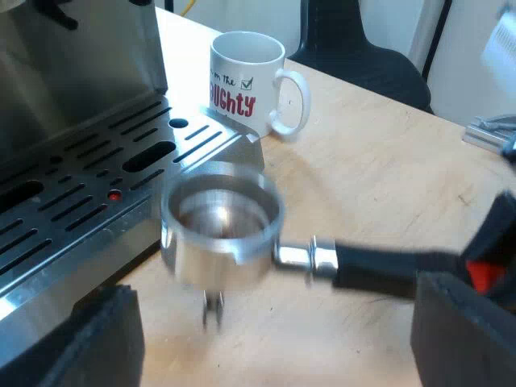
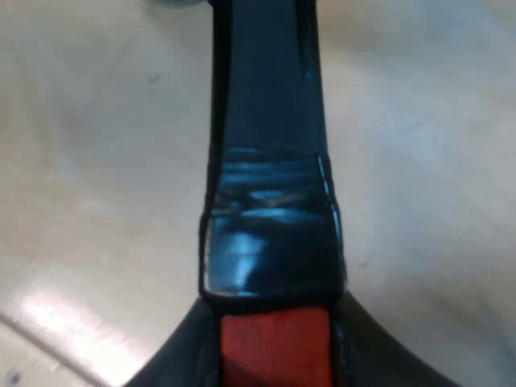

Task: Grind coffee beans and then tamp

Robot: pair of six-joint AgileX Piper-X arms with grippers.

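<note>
A light wooden table (image 1: 379, 169) carried everything, and its pale grain also lay under the handle in the right wrist view. Behind the table stood a black chair (image 1: 363, 56) before a white wall. Some small metal part (image 1: 488, 133) lay near the table's far edge; what it was I cannot tell.

The espresso machine (image 1: 81, 81) was the biggest thing, a steel body over a drip tray (image 1: 89, 201) with long slots and one small red dot. A white mug (image 1: 246, 81) with red letters stood upright on the table just beside the tray's corner, its inside white.

The metal holder (image 1: 222, 222) was at the front of the drip tray, close to its corner and apart from the mug. Its round cup faced upward and showed shiny metal inside, with two small spouts under it. Whether it touched the table I cannot tell. A short steel neck joined the cup to the dark handle (image 1: 379, 270), which ran level away from the machine and finished in a red end (image 1: 482, 276).

The right gripper (image 2: 274, 359) was clenched on this handle at the red end, with one black finger on each side. The left gripper (image 1: 282, 294) hung over the holder with its fingers (image 1: 463, 330) spread wide, grasping nothing.
</note>
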